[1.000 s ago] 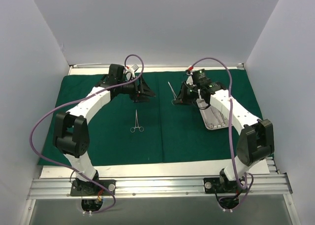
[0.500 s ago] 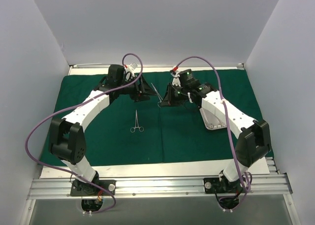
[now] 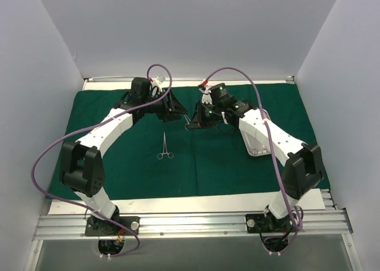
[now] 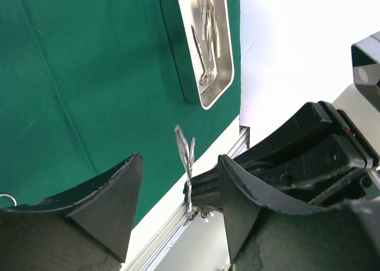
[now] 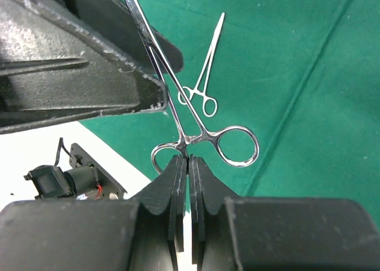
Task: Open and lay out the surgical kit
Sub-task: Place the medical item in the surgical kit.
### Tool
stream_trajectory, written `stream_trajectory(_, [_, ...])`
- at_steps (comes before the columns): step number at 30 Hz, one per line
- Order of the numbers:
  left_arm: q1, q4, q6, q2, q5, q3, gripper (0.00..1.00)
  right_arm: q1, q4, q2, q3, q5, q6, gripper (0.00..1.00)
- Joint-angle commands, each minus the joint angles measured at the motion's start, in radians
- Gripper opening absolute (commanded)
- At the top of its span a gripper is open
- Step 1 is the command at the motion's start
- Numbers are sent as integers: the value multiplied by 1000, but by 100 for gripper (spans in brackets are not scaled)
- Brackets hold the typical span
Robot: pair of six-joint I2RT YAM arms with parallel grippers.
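- At the top view's centre: right gripper point(image 3: 193, 121), fingers point(image 5: 177, 188) pinched shut on the held forceps point(image 5: 193, 126), has swung left from the steel tray point(image 4: 221, 22) to the left gripper point(image 3: 172, 112), fingers point(image 4: 113, 194) spread wide beside its tip.
- Reading: handover likely; tray holds more instruments.
- Lower centre: 1 laid forceps point(image 3: 165, 147) flat on the green drape point(image 3: 225, 170).
- Writing: none legible.

Matt dark green cloth drape point(image 3: 225, 170), glossy steel tray point(image 4: 219, 45), shiny slim metal forceps point(image 5: 172, 105)
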Motion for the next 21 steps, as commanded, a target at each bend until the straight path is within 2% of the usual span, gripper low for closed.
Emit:
stream_trajectory(1, [-5,52,-8,16,-1,47,61,7,-10,12,41,-16,-21,0])
stream_trajectory(5, [-4,69,-18,25,5,38,57,10,-16,23,52,-21,-27,0])
stream_trajectory(8, [-4,77,-16,31,17,39,41,15,-24,32,60,-26,-34,0])
stream_trajectory(9, [-2,77,-15,31,20,38,33,15,-27,40,63,-26,-37,0])
stream_trajectory(10, [-1,77,-9,31,24,36,19,17,-42,45,75,-26,-42,0])
stream_trajectory(12, [7,78,-1,33,33,26,11,23,-50,55,84,-27,-56,0])
stream_trajectory(13, [12,77,2,33,36,19,3,21,-53,55,89,-26,-57,0])
stream_trajectory(15, [25,80,11,31,51,-2,2,23,-56,61,95,-26,-67,1])
stream_trajectory(16, [32,81,24,30,56,-8,2,23,-74,66,100,-21,-73,6])
stream_trajectory(17, [36,74,34,28,60,-11,2,24,-91,81,121,-16,-82,21])
stream_trajectory(18, [48,31,77,27,59,-10,2,23,-111,89,135,0,-106,28])
stream_trajectory(21, [80,-88,192,16,54,-2,2,15,-215,100,186,126,-146,42])
